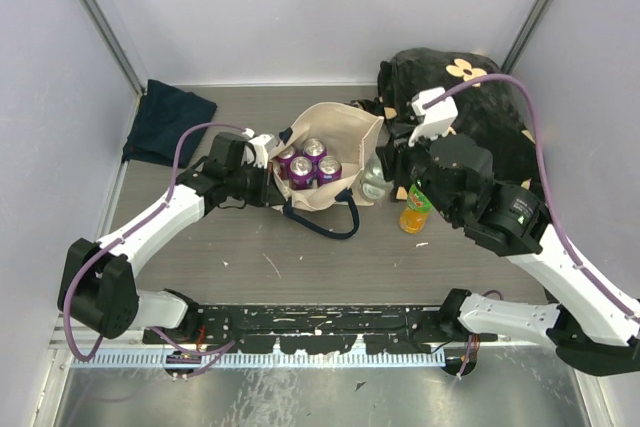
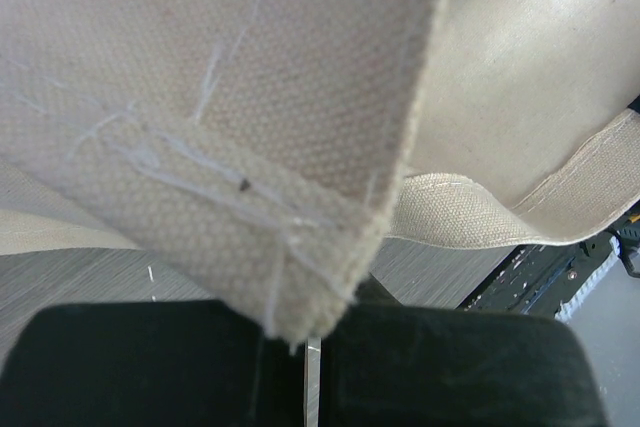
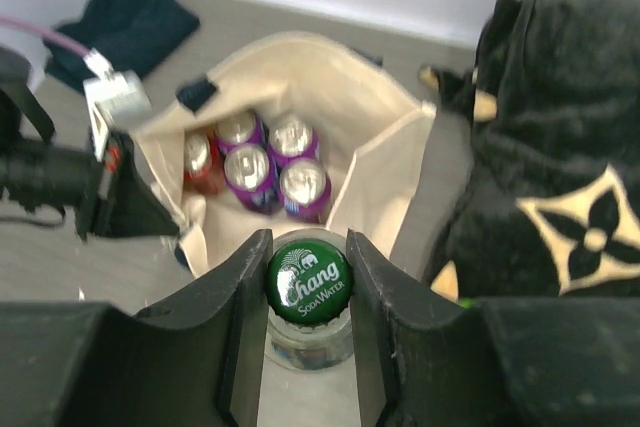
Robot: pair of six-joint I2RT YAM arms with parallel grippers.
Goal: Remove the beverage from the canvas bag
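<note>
The right tool (image 3: 306,243) clamps the green-capped bottle (image 3: 308,285), the left tool (image 2: 310,335) pinches the woven canvas bag (image 2: 250,97).

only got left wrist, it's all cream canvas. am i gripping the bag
Observer: Yes. From above, the left gripper pinches the canvas bag's left rim.
Operator: whats in it
Observer: Several purple cans, standing upright.
Operator: and the right arm
Observer: The right gripper looks closed on the green cap of a soda water bottle held up in the air near the bag's right side.
</note>
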